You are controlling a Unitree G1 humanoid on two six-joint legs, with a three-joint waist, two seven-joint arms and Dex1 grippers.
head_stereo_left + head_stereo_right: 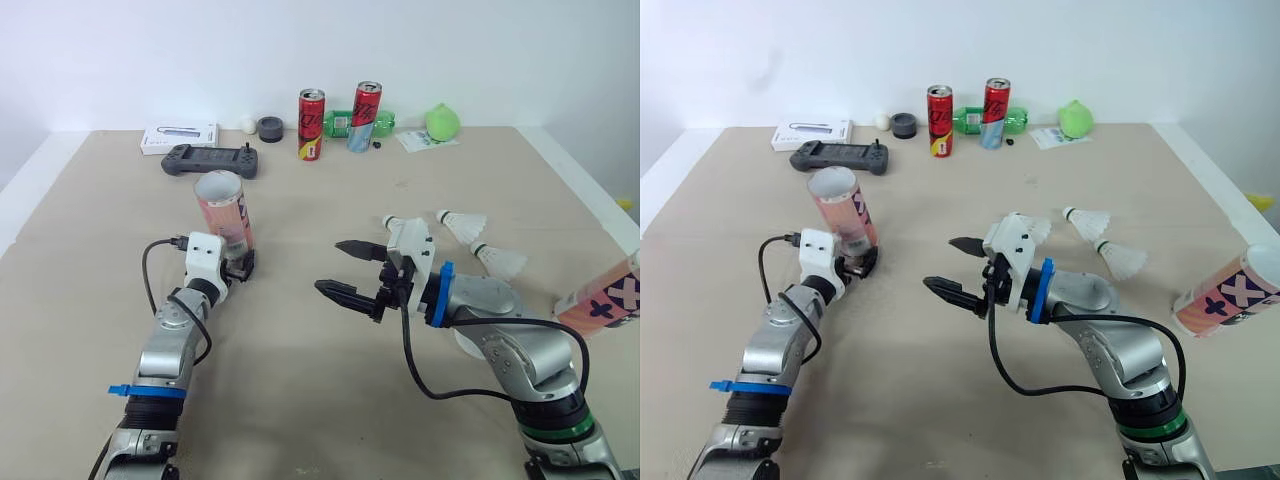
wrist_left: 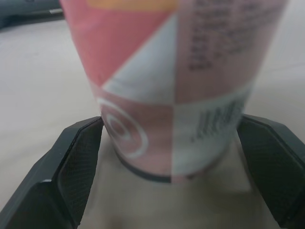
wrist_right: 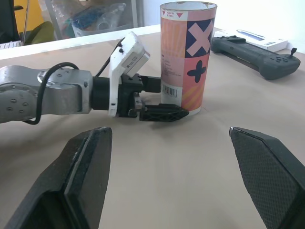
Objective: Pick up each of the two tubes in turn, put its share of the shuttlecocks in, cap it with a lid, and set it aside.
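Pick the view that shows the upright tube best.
Right wrist view: the whole upright tube shows side-on, open rim to base, standing on the table. The eye views look down on it, with the left gripper covering its foot. The left wrist view catches its lower part, close up.

At the far edge of the beige table, a white box is set just behind a black handheld game console. A red drink can and a second can are stood upright by a green bottle laid on its side
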